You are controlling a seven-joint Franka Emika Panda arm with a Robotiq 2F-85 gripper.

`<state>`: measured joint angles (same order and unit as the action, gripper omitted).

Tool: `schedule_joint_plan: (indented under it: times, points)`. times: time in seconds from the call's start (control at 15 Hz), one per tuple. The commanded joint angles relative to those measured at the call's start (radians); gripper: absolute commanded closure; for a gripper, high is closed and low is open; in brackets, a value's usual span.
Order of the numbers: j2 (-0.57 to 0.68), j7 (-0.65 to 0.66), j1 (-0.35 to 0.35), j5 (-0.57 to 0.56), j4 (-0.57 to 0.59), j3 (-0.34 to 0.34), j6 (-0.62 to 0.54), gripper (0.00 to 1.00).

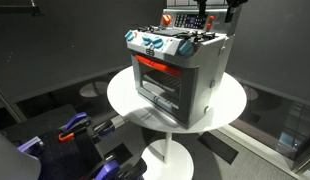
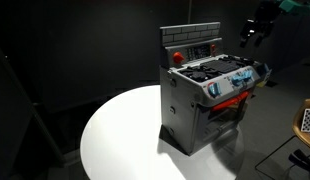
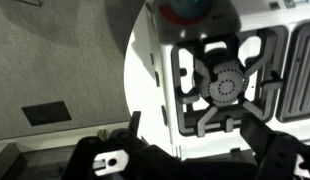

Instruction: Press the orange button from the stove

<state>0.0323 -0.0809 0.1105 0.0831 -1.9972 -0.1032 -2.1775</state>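
- One round white tabletop (image 2: 115,135) carries the stove (image 2: 210,95), dark walls (image 2: 55,40) around.
- Grey carpet (image 3: 55,60) lies below.
- My hand (image 2: 257,30) hangs spread above the stove, touching nothing.

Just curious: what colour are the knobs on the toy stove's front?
Blue. The knobs show best in an exterior view.

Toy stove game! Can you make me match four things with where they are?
Things: 1 round white table; 2 blue plastic knobs; 3 orange-red round button; 4 dark robot tool.
Places: A on the raised back panel; B in the air, touching nothing; C under the silver-grey toy stove; D along the stove's front, above the door.
Pairs: 1-C, 2-D, 3-A, 4-B.
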Motion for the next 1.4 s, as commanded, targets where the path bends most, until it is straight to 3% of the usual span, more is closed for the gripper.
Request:
schedule_joint_plan:
  times: [0.0, 0.6, 1.07, 1.33]
  points:
    - [-0.085, 0.005, 0.009, -0.065, -0.038, -0.014, 0.136, 0.00]
    - [-0.280, -0.026, 0.013, -0.166, -0.106, -0.022, 0.373, 0.00]
    - [-0.423, -0.053, 0.011, -0.172, -0.181, -0.030, 0.407, 0.00]
    - [-0.413, -0.029, 0.007, -0.160, -0.178, -0.028, 0.399, 0.00]
